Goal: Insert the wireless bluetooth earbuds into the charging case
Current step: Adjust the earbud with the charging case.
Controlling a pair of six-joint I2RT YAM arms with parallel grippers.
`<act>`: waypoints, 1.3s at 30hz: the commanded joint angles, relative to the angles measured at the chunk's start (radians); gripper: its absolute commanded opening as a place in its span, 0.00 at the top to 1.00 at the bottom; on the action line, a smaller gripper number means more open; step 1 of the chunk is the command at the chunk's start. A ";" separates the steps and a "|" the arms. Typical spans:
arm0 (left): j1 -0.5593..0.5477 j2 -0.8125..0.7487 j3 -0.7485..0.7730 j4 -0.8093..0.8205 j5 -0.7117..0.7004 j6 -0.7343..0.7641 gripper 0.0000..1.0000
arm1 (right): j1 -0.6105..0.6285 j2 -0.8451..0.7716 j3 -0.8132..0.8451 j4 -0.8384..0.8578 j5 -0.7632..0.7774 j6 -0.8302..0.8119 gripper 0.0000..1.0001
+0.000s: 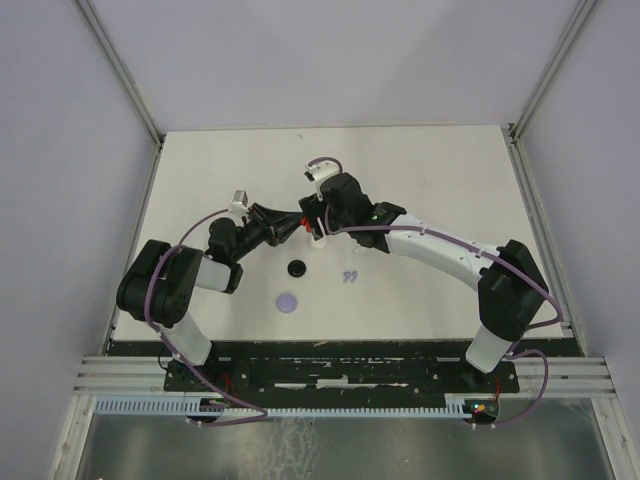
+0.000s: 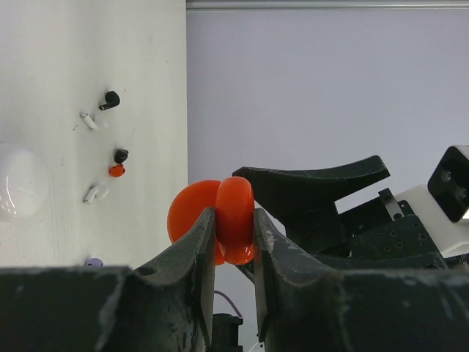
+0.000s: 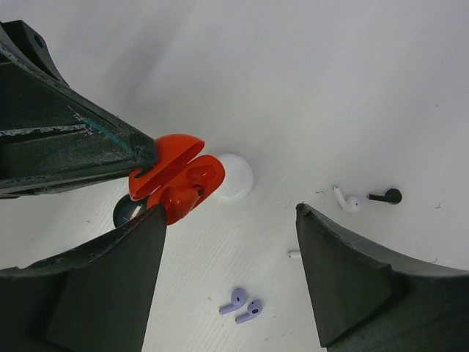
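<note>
One red case (image 2: 192,213) clamped in my left gripper (image 2: 233,242); hold still; right gripper (image 3: 229,216), spread empty, should fetch red earbud (image 2: 116,170).

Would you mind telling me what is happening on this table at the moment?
The left gripper is shut on an open red charging case and holds it up above the table. The right gripper hangs open and empty beside the case. A red earbud, two lavender earbuds, two white earbuds and two black earbuds lie loose on the table, so there are earbuds left to insert.
</note>
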 commanded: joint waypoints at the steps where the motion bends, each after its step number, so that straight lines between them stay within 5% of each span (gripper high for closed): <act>1: 0.001 -0.007 -0.001 0.075 0.018 0.024 0.97 | -0.018 0.001 0.043 0.014 0.031 0.015 0.21; 39: 0.001 0.005 -0.001 0.093 0.029 0.012 0.97 | -0.067 -0.034 0.012 0.016 0.052 0.018 0.21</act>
